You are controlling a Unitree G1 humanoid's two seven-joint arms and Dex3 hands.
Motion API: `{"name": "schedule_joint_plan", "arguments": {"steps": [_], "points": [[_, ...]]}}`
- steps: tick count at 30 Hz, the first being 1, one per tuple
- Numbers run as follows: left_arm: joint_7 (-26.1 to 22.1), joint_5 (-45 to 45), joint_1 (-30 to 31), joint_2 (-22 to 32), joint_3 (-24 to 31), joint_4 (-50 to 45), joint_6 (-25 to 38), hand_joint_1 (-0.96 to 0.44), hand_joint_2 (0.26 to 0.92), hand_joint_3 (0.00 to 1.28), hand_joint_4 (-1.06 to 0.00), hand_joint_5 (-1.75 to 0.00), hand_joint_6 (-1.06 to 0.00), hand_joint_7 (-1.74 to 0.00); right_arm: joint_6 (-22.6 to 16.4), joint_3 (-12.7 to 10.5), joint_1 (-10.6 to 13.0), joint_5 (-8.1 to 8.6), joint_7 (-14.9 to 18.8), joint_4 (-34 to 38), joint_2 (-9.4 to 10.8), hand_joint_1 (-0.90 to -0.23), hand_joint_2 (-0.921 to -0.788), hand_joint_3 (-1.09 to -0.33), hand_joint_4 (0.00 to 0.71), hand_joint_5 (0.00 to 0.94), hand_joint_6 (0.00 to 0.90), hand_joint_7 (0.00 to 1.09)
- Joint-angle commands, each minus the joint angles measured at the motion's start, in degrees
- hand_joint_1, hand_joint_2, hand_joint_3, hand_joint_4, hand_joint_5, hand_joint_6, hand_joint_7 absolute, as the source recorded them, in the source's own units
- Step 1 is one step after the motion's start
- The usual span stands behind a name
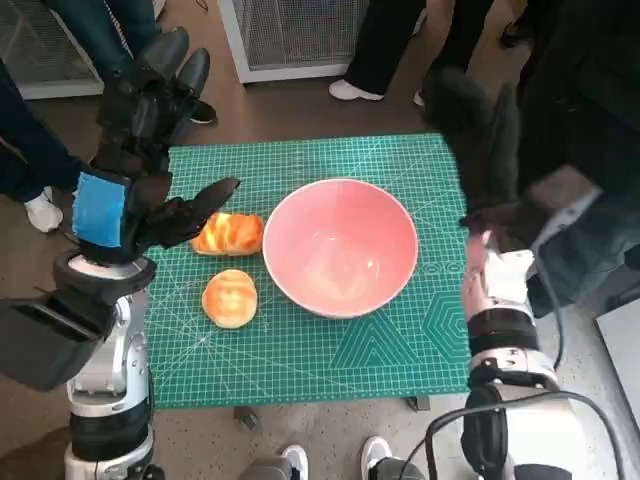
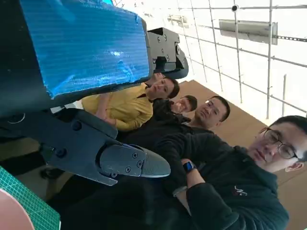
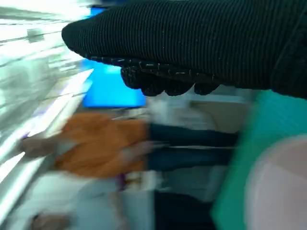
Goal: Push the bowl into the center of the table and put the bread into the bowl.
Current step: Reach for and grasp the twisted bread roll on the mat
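A pink bowl (image 1: 340,247) sits empty near the middle of the green cutting mat (image 1: 300,340). Two pieces of bread lie on the mat left of it: a longer golden loaf (image 1: 229,233) close to the bowl's rim and a round bun (image 1: 230,297) nearer me. My left hand (image 1: 145,140) is raised above the mat's left edge, fingers spread, holding nothing; one finger points over the loaf. My right hand (image 1: 480,140) hovers above the mat's right side, beyond the bowl, nothing in it. The right wrist view is blurred; the bowl's rim (image 3: 278,191) shows there.
People stand around the far side of the table; shoes (image 1: 355,90) and legs show there. Several people (image 2: 211,158) appear in the left wrist view. A white cabinet (image 1: 290,35) stands behind the table. Feet (image 1: 295,460) show at the near edge.
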Motion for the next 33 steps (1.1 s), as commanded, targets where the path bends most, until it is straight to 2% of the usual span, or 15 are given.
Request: {"name": "schedule_joint_plan", "arguments": {"steps": [1,5,9,14,18,29,33], "points": [[0.17,-0.55,-0.89,-0.02,0.13,-0.22,-0.32,-0.42,0.921,0.2,-0.26,0.0,-0.08,-0.5,-0.32,1.28,2.41,2.97,4.0,-8.47,0.05,-0.616,-0.921,-0.803,0.323,0.006,0.321,0.26],[-0.14,-0.94,-1.21,0.12,0.21,-0.03,-0.47,-0.42,0.921,0.2,-0.26,0.0,-0.08,-0.49,1.04,2.47,4.46,5.62,6.24,-16.18,0.21,-0.628,-0.921,-0.792,0.335,0.01,0.323,0.27],[-0.4,-1.15,-1.55,0.36,0.33,0.01,-0.69,-0.42,0.921,0.2,-0.26,0.0,-0.08,-0.49,3.25,3.56,6.45,9.59,9.21,-23.54,0.63,-0.638,-0.921,-0.769,0.336,0.009,0.324,0.27],[-0.7,-1.42,-1.94,0.44,0.4,0.18,-0.83,-0.43,0.921,0.2,-0.26,0.0,-0.09,-0.48,5.03,4.56,8.13,11.9,10.6,-28.45,0.9,-0.666,-0.921,-0.734,0.335,0.006,0.322,0.28],[-0.82,-1.52,-2.19,0.42,0.27,0.23,-0.86,-0.43,0.921,0.2,-0.26,0.0,-0.09,-0.48,6.44,5.1,9.13,12.36,10.31,-30.75,0.9,-0.685,-0.921,-0.714,0.336,0.006,0.32,0.29],[-1.89,-2.22,-2.79,1.43,0.59,0.18,-0.87,-0.42,0.921,0.2,-0.26,0.0,-0.1,-0.46,8.33,6.07,11.08,10.69,7.31,-34.09,0.57,-0.658,-0.921,-0.709,0.338,0.005,0.314,0.3],[-2.98,-2.34,-3.22,3.3,1.15,-0.66,0.62,-0.36,0.921,0.13,-0.25,0.0,-0.11,-0.43,8.46,6.28,11.42,10.57,6.93,-34.49,0.57,-0.658,-0.921,-0.712,0.338,0.004,0.312,0.3]]}}
